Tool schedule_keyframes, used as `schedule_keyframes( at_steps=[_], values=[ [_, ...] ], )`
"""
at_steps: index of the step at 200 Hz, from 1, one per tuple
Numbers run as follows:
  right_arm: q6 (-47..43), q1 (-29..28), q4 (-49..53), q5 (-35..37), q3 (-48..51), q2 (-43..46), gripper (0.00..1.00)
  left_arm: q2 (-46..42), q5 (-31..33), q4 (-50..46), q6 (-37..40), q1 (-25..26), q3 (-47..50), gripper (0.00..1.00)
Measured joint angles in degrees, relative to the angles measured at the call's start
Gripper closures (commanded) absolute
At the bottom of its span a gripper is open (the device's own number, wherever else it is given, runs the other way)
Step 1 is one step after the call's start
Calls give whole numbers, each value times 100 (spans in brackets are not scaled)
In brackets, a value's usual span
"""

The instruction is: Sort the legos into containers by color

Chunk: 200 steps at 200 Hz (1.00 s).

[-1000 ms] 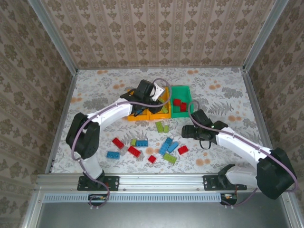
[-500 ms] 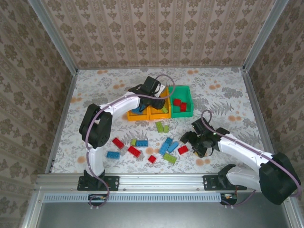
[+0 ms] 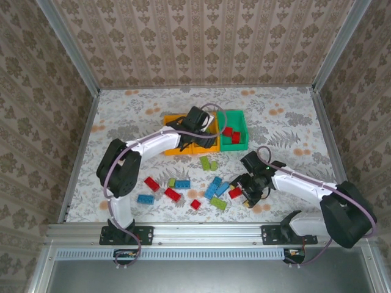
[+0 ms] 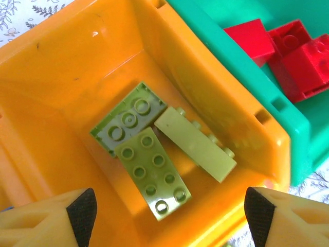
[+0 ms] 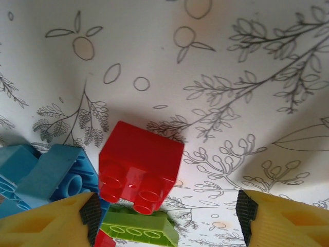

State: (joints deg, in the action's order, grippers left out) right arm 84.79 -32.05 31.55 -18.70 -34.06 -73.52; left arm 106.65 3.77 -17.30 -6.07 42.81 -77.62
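Now, w/ right tool (image 5: 167, 212) open over the red lego (image 5: 140, 165), centre it before closing; left tool (image 4: 169, 206) open too.

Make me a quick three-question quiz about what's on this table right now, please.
1. True or false: the green bin holds red bricks.
2. How many lime bricks lie in the orange bin below the left gripper?
3. The right gripper is: A shut on a brick, B open above loose bricks, C inside a bin.
Key: 1 true; 2 three; 3 B.
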Motion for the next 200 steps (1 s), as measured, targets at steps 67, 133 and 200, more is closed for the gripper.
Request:
schedule_keyframes(
  at_steps=[67, 133, 200],
  values=[
    [79, -4, -114, 7, -155, -479, 43, -1014, 249, 273, -42, 109, 1049, 21],
    [-105, 223, 184, -96, -286, -732, 74, -1735, 468, 289, -44, 409, 1786, 21],
    [-1757, 686, 472, 1113, -1285, -828, 79, -2570, 581, 319, -44, 837, 2507, 21]
  ],
)
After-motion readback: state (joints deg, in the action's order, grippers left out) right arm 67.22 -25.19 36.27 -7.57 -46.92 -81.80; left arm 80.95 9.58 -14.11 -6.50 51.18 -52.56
